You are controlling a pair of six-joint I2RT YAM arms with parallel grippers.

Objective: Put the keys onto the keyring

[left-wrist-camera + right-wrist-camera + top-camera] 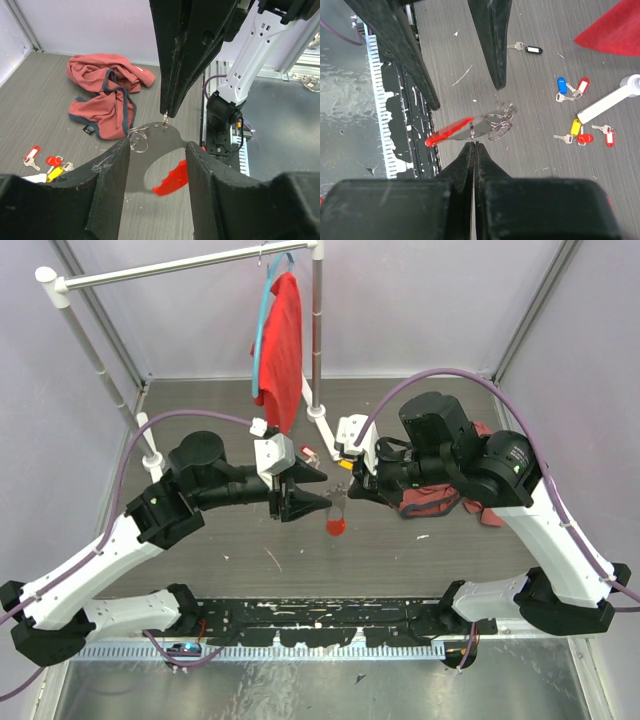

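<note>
My right gripper (474, 146) is squeezed shut on the keyring (451, 132), a couple of thin silver rings with a long red plastic piece. It holds the keyring up in the air over the grey table (530, 165), and the red piece hangs down. My left gripper (157, 150) is just beside the keyring. Its fingers are apart and hold nothing. The small silver keys (575, 127) with red, yellow, blue and black tags lie on the table, well apart from the keyring.
</note>
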